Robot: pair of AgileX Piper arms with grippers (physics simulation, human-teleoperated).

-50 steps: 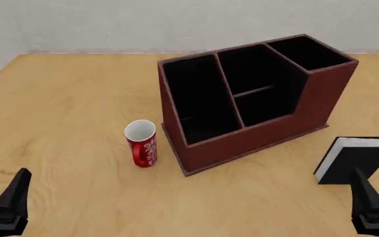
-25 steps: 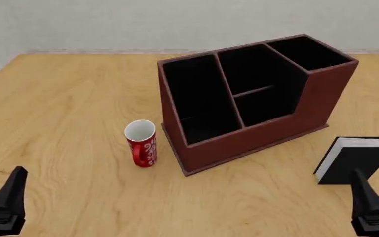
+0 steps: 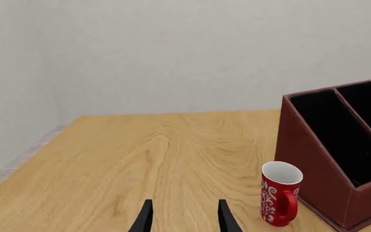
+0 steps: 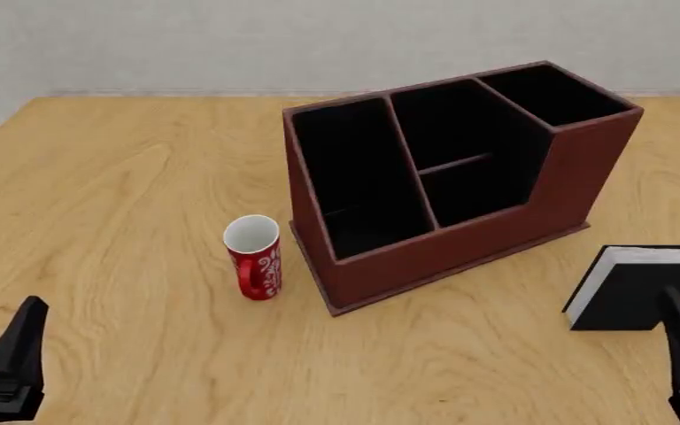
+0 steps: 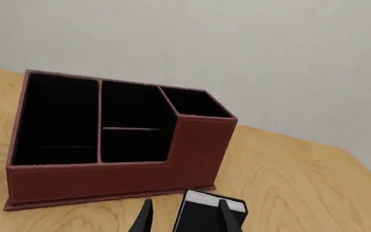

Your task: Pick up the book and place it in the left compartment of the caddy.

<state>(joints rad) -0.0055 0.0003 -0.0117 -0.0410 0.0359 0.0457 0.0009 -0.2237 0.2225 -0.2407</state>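
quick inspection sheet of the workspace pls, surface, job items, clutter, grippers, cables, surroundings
surface: light wooden table, bare wood around the items.
job's things: book stands upright on the table to the right of the caddy, apart from it; left compartment holds nothing.
clutter: red-and-white mug upright, close beside the caddy's left end, not touching.
grippers: left gripper open, holding nothing; right gripper open, lined up in front of the book, not gripping it.
cables: nothing seen.
surroundings: plain pale wall behind the table.
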